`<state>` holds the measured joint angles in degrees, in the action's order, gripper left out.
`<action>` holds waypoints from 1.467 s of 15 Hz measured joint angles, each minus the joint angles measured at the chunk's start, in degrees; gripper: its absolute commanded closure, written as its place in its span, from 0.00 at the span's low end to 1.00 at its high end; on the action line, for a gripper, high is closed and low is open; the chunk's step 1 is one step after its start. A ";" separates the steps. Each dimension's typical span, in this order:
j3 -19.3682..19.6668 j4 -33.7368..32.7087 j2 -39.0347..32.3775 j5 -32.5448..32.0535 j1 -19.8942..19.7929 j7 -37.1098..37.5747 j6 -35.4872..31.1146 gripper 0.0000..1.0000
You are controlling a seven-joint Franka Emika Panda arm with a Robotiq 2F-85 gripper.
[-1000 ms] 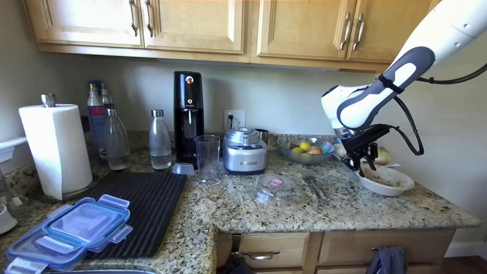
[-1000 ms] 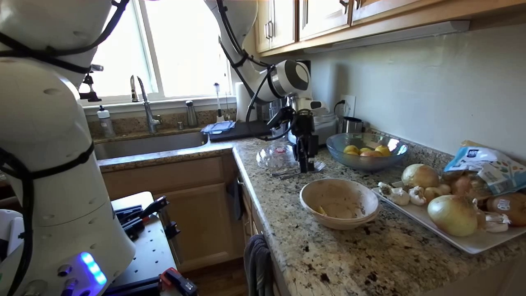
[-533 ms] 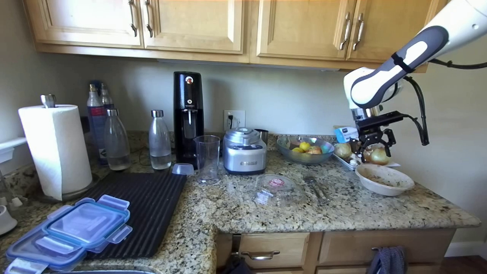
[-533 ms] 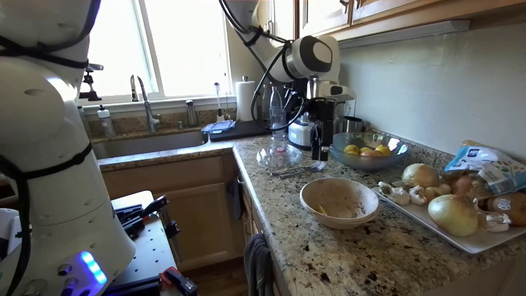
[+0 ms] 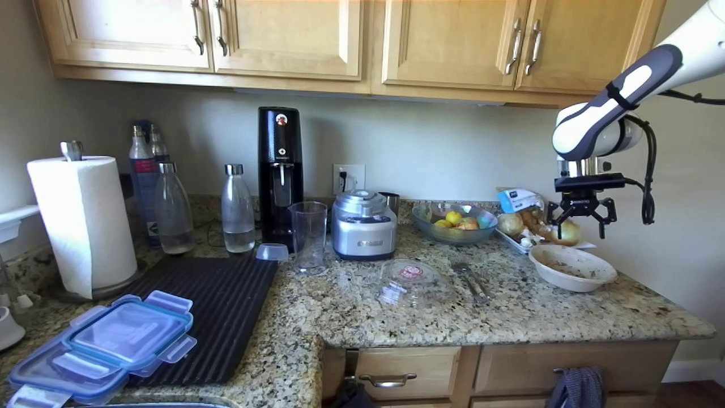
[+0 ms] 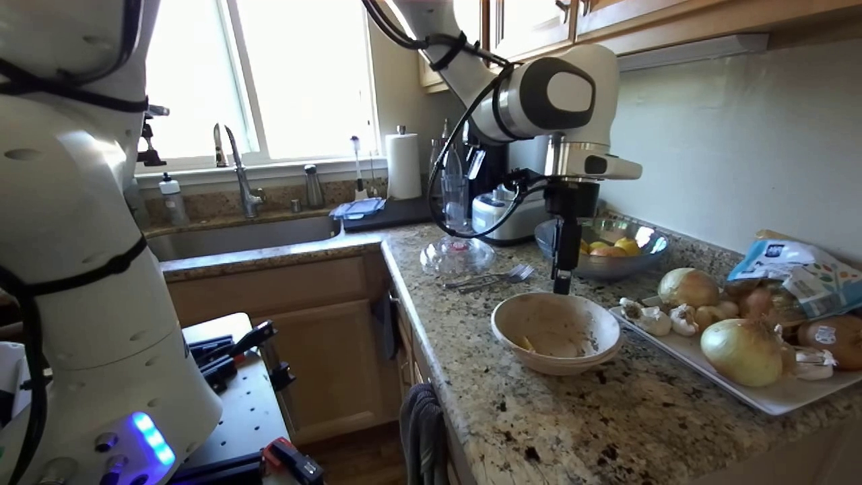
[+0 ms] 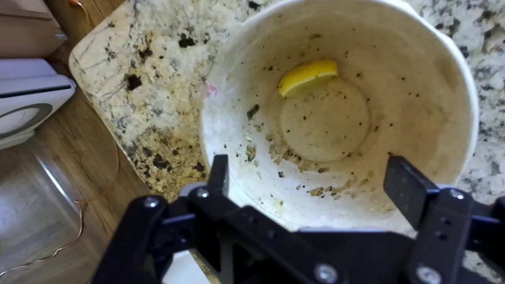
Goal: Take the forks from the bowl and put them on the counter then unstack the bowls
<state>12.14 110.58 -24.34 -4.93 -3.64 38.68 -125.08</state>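
Note:
My gripper (image 5: 581,233) hangs above the stacked off-white bowls (image 5: 572,283), its jaws wide apart with nothing between them. In the wrist view the fingers (image 7: 408,189) of the gripper (image 7: 306,169) overlap the near part of the top bowl (image 7: 236,130); no contact is visible. A yellow lemon wedge (image 7: 307,77) and food crumbs lie in that bowl. A doubled edge on the bowls (image 6: 539,364) shows one nested in another. The forks (image 6: 495,278) lie together on the granite counter (image 6: 572,424), away from the bowls.
A clear bowl (image 6: 603,264) of fruit stands behind the stack, near the wall. Beside the stack is a white plate (image 6: 714,377) with onions and garlic. A clear plastic dome (image 5: 416,280) sits beside the forks, with a food processor (image 5: 365,226) behind it.
The arm has moved from beside the bowls to above them, and the gripper has turned to point straight down. Its jaws have spread wide. Forks and bowls have stayed in place.

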 measured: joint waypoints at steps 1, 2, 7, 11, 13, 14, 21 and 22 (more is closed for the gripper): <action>0.09 0.36 0.00 0.18 -0.26 0.00 -0.85 0.00; 0.12 0.50 0.00 0.31 -0.28 0.00 -1.08 0.00; 0.11 0.24 -0.26 0.45 -0.14 -0.05 -1.15 0.00; 1.46 -1.08 -1.32 0.44 -1.58 -1.50 -1.16 0.00; 2.09 -1.82 -2.12 0.49 -3.50 -4.27 -1.36 0.00; 2.23 -2.11 -2.45 0.86 -4.56 -5.72 -1.38 0.00; 1.57 -3.92 -5.34 6.84 -9.14 -22.08 -1.40 0.15; 1.39 -4.05 -5.63 7.67 -9.46 -24.23 -1.40 0.21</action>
<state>13.53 106.52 -29.97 2.74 -13.10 14.45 -126.48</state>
